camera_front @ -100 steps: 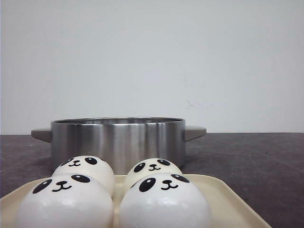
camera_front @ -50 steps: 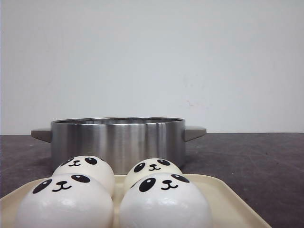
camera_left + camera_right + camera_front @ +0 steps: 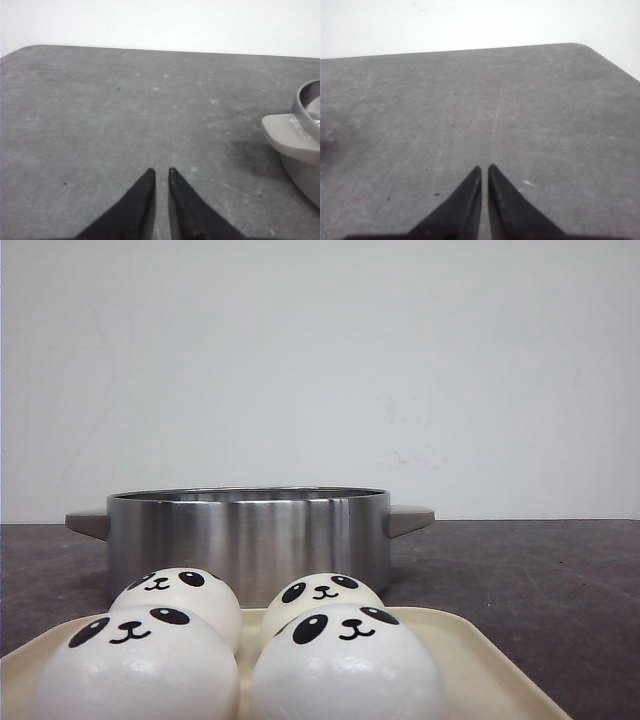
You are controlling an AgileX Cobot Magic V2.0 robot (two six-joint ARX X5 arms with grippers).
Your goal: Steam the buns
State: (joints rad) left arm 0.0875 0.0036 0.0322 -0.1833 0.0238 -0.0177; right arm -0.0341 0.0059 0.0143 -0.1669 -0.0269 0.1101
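Several white panda-faced buns sit close together on a cream tray (image 3: 480, 660) at the front of the table: two near ones (image 3: 135, 670) (image 3: 345, 670) and two behind them (image 3: 180, 595) (image 3: 320, 595). Behind the tray stands a steel pot (image 3: 250, 535) with two side handles; one handle (image 3: 290, 135) shows in the left wrist view. My left gripper (image 3: 161, 172) hangs shut over bare grey table, to the side of that pot handle, holding nothing. My right gripper (image 3: 484, 169) is shut too, over bare table. Neither gripper shows in the front view.
The table top (image 3: 540, 570) is dark grey and speckled, with a white wall behind. Its rounded far corners show in both wrist views (image 3: 30, 50) (image 3: 580, 47).
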